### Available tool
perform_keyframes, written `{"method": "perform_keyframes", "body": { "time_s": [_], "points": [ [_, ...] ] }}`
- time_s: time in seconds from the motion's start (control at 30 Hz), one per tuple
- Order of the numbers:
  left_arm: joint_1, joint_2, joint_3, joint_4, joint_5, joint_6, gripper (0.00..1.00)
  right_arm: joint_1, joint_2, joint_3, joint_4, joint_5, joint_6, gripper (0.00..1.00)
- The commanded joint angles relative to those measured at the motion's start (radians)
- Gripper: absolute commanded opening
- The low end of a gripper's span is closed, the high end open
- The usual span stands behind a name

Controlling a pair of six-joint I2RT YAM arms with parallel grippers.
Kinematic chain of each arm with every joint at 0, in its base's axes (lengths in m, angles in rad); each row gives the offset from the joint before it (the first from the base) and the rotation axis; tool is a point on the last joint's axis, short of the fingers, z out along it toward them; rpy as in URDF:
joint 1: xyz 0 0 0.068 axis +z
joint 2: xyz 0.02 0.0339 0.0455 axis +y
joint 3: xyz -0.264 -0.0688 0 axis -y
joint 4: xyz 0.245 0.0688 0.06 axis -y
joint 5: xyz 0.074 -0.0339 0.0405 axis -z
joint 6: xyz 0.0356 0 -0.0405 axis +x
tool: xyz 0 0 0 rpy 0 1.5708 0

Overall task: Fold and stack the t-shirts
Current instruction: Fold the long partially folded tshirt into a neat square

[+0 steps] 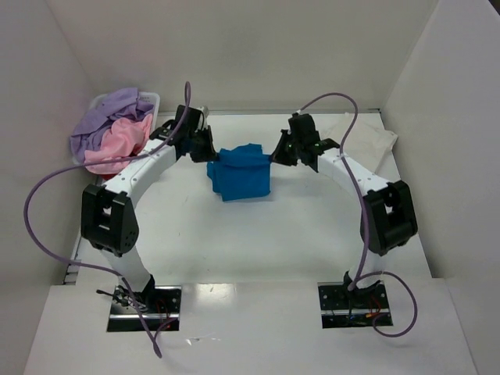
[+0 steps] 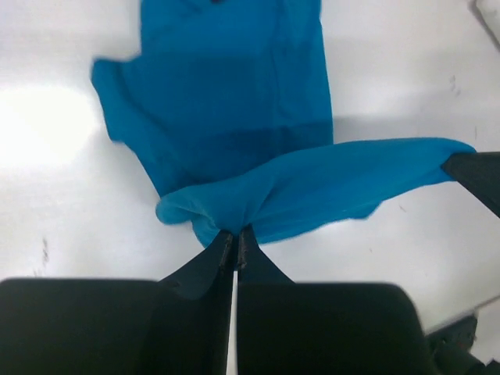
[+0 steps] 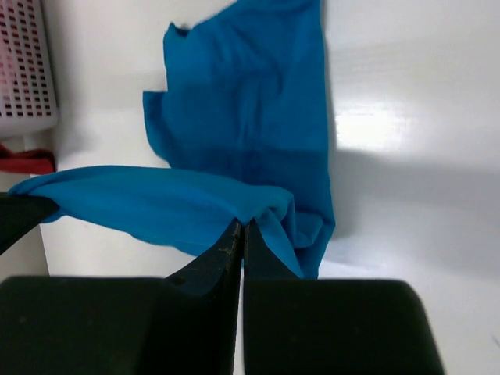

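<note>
T-shirts occupy three positions on the table [image 1: 234, 242], with a white one at 2 o'clock. In the top view, a white basket [image 1: 153, 98] sits at 10 o'clock of the table. It holds a lavender t-shirt [image 1: 109, 117] heaped over a pink t-shirt [image 1: 117, 148]. The right wrist view shows a strip of dark red cloth [image 3: 23, 160] just beside the basket wall (whether it is a shirt cannot be confirmed). The basket items are crumpled and not yet folded.

The blue t-shirt [image 1: 241, 176] lies near table centre, slightly toward 12 o'clock, between the two arms. It is bright blue, soft and plain. Its 12 o'clock portion rests flat on the table, with a sleeve-like flap protruding at one side. Its 6 o'clock edge is lifted and stretched into a taut band above that portion, casting a shadow on the layer below.

The left gripper [image 1: 205, 148] stands at 10 o'clock of the garment and the right gripper [image 1: 279, 155] at 2 o'clock. Each has its jaws pressed together on one end of the lifted edge, with cloth bunched at the fingertips. Gripping opposite ends holds the edge straight and level. This probably prepares the edge to be carried toward 12 o'clock over the flat portion as a fold. The fold appears to be in progress; stacking is not yet begun.
</note>
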Motion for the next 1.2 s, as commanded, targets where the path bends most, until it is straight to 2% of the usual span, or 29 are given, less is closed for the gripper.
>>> {"method": "perform_keyframes", "body": {
  "time_s": [0.0, 0.23, 0.47, 0.53, 0.57, 0.67, 0.7, 0.8, 0.9, 0.93, 1.0, 1.07, 1.13, 1.17],
  "points": [
    [0.034, 0.052, 0.084, 0.029, 0.027, 0.063, 0.0, -0.042, 0.06, 0.105, 0.038, -0.004, -0.043, 0.0],
    [0.077, 0.217, 0.19, 0.06, 0.062, 0.072, 0.0, -0.052, 0.237, 0.297, 0.049, -0.014, -0.085, 0.0],
    [0.097, 0.331, 0.234, 0.104, 0.052, 0.072, 0.0, -0.061, 0.395, 0.413, 0.04, -0.014, -0.115, 0.02],
    [0.117, 0.363, 0.245, 0.117, 0.051, 0.072, 0.03, -0.061, 0.444, 0.446, 0.029, -0.014, -0.126, 0.02],
    [0.117, 0.374, 0.256, 0.13, 0.051, 0.072, 0.06, -0.061, 0.458, 0.446, 0.029, -0.005, -0.137, 0.03],
    [0.136, 0.411, 0.279, 0.152, 0.051, 0.072, 0.23, -0.061, 0.497, 0.458, 0.057, -0.005, -0.146, 0.07],
    [0.145, 0.411, 0.279, 0.165, 0.062, 0.072, 0.33, -0.061, 0.498, 0.458, 0.07, -0.005, -0.146, 0.13],
    [0.154, 0.432, 0.297, 0.192, 0.062, 0.101, 0.54, -0.061, 0.516, 0.481, 0.101, -0.005, -0.155, 0.33],
    [0.163, 0.432, 0.326, 0.192, 0.062, 0.134, 0.75, -0.07, 0.525, 0.529, 0.101, -0.005, -0.176, 0.45],
    [0.163, 0.423, 0.326, 0.192, 0.062, 0.134, 0.81, -0.07, 0.525, 0.551, 0.092, 0.008, -0.177, 0.58],
    [0.173, 0.385, 0.336, 0.202, 0.08, 0.158, 0.86, -0.081, 0.505, 0.562, 0.083, 0.02, -0.177, 0.66],
    [0.173, 0.356, 0.323, 0.213, 0.128, 0.178, 0.88, -0.081, 0.478, 0.562, 0.083, 0.02, -0.186, 0.7],
    [0.173, 0.314, 0.302, 0.222, 0.192, 0.203, 0.88, -0.081, 0.421, 0.515, 0.092, 0.009, -0.186, 0.7],
    [0.173, 0.302, 0.278, 0.222, 0.253, 0.213, 0.86, -0.081, 0.4, 0.489, 0.107, -0.004, -0.175, 0.62]
  ]
}}
